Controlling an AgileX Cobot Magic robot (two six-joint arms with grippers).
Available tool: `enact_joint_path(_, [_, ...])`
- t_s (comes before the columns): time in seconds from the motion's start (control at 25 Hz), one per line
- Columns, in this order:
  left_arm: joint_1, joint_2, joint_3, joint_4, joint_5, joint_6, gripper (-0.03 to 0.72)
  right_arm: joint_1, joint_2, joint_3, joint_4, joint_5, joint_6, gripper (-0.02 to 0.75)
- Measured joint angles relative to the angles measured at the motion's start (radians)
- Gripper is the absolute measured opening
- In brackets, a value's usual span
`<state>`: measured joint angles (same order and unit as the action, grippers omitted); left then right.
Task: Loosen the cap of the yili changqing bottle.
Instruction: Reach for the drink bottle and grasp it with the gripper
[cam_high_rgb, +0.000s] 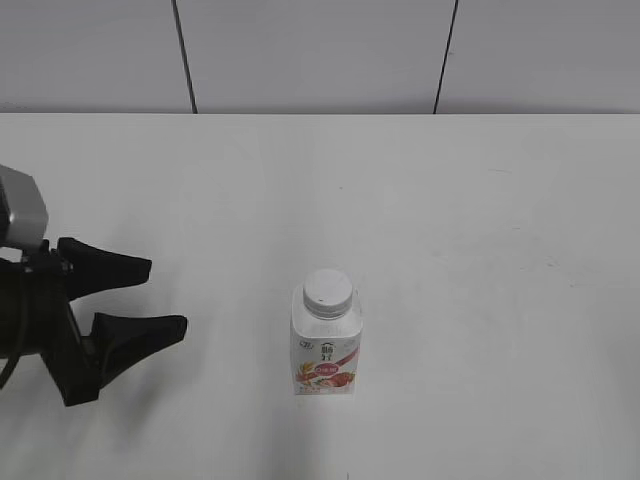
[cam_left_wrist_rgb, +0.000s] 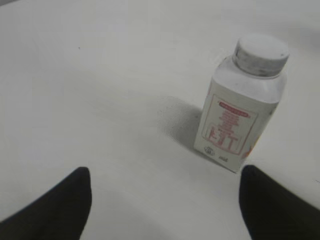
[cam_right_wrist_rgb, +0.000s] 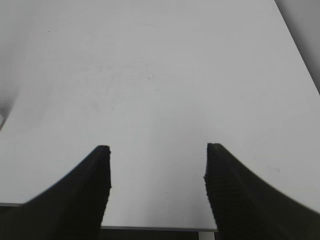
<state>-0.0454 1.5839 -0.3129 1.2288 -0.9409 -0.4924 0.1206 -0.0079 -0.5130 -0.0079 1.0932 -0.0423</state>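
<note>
Nothing started yet, by the look of it. Bottle (cam_high_rgb: 326, 345) standing upright on the counter (cam_high_rgb: 480, 250), toward the near edge and roughly midway between the left and right edges. Cap (cam_high_rgb: 328, 289) seated on the neck, sitting level, no gap showing under it; whether tight or already slack, impossible to tell from here. Label with the pink band and red fruit facing the exterior camera.

Left gripper (cam_high_rgb: 150, 297) out near the left edge, jaws spread wide, nothing between them, well apart from the bottle. From the left wrist view, bottle (cam_left_wrist_rgb: 242, 107) ahead and off to the right of the line between the fingers, cap (cam_left_wrist_rgb: 261, 54) plain to see, printed panel facing the camera.

Right gripper (cam_right_wrist_rgb: 156, 187) not showing in the exterior view. Its own wrist view: jaws wide apart, empty, bare counter beyond, no bottle in sight.

So all of it left to do, as a guess: bring one gripper in to steady the body, bring the other down on the cap, then twist.

Around the bottle: nothing. No other things on the counter in any view, only a tiled wall (cam_high_rgb: 320, 55) behind the far edge. Nothing standing in the way of either approach; only a light, squat bottle, likely to slide or tip if nudged before being held.
</note>
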Motion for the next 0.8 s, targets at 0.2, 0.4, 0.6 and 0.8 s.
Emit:
enact_joint_path(0.2, [0.002,0.114,-0.130,0.209,-0.114,-0.039,0.554,0.000,0.000,0.000,0.000,0.000,0.000,0.479])
enact_joint_path(0.4, [-0.012,0.229,-0.294,0.429,-0.197,-0.169,0.554,0.000,0.000,0.000,0.000,0.000,0.000,0.479])
enact_joint_path(0.6, [-0.070,0.318,-0.385,0.470,-0.203,-0.180,0.554,0.000,0.000,0.000,0.000,0.000,0.000,0.479])
enact_joint_path(0.8, [-0.156,0.382,-0.440,0.444,-0.184,-0.159,0.554,0.000,0.000,0.000,0.000,0.000,0.000,0.478])
